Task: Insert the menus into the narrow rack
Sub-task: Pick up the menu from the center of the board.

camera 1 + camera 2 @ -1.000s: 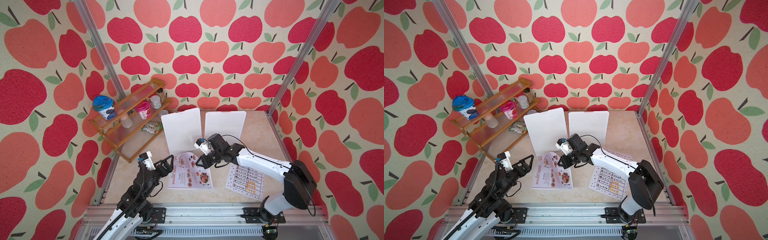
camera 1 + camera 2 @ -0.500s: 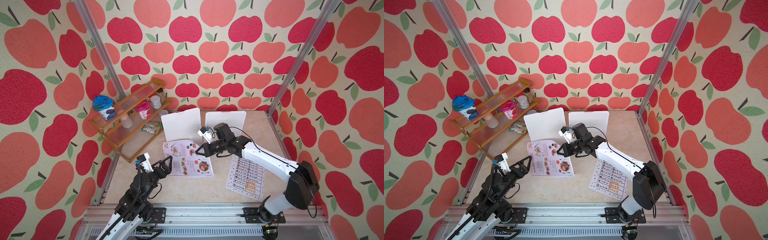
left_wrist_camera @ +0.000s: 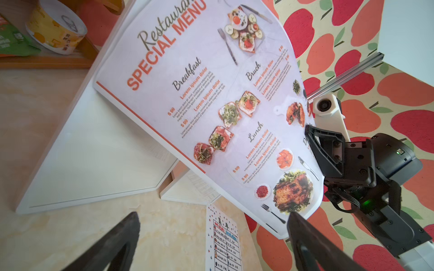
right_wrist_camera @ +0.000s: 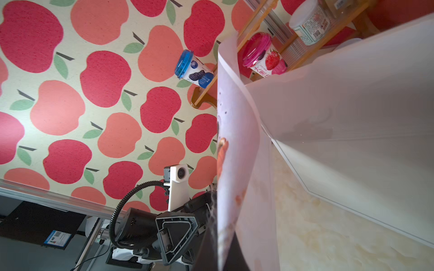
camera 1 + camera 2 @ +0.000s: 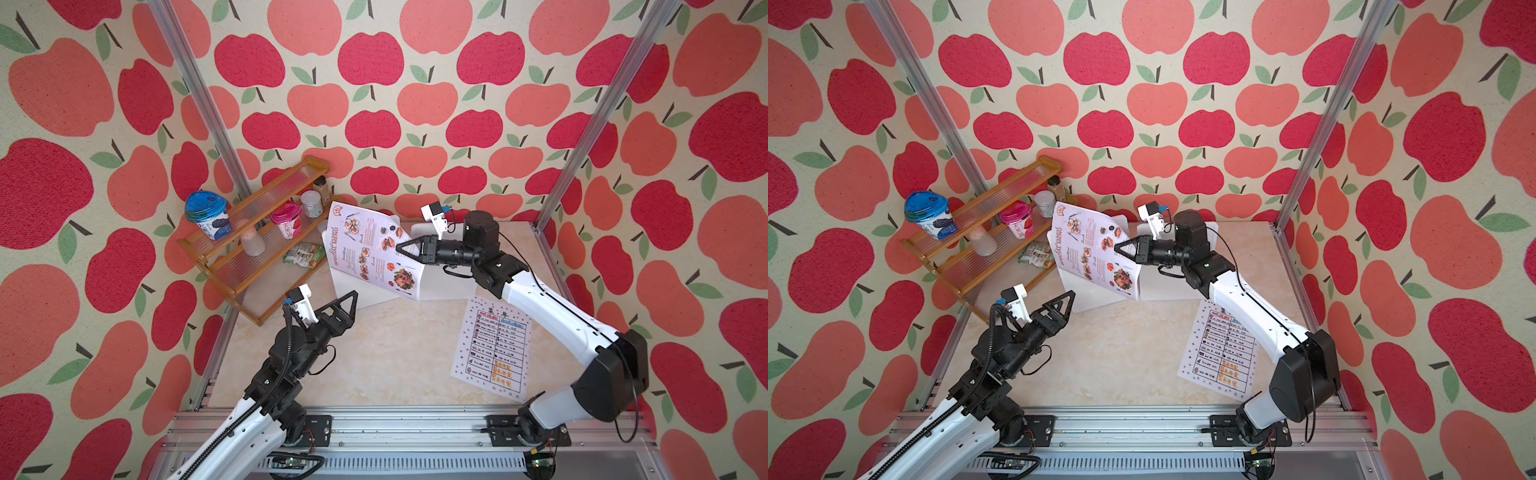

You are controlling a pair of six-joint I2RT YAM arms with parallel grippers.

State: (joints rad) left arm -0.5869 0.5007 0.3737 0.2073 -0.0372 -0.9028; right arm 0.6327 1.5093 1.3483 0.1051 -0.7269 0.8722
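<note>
**appleroom:** Standing next to the rig. The step in hand, I'd say, is menu one: it's off the surface but not in the rack yet. The right tool is pinched shut on one edge of the photo menu. The sheet hangs in the air over the rack, tilted and bowing. The list menu lies flat on the surface, a bit clear of the rack on the side toward the arm bases, with nothing on it.

**slotwatcher:** And the left tool?

**appleroom:** Jaws wide apart, nothing in them. It hovers just short of the rack, pointed at it.

**slotwatcher:** So next is getting the bottom edge into the gap?

**appleroom:** That's my guess. The sheet's floppy, so the lower edge needs lining up with the slot between the white panels. Then it has to go straight down, or it'll buckle on a panel top. The free tool could steady the loose end.

**slotwatcher:** Which camera helps most?

**appleroom:** The left wrist view gives the printed face and the slot between the panels, which the sheet mostly hides in both top views. The right wrist view has the sheet edge-on, so the curl is obvious, with a panel right behind it. I can't tell if they touch. Only the top views show the list menu whole, and the shelf just beside the rack.
</note>
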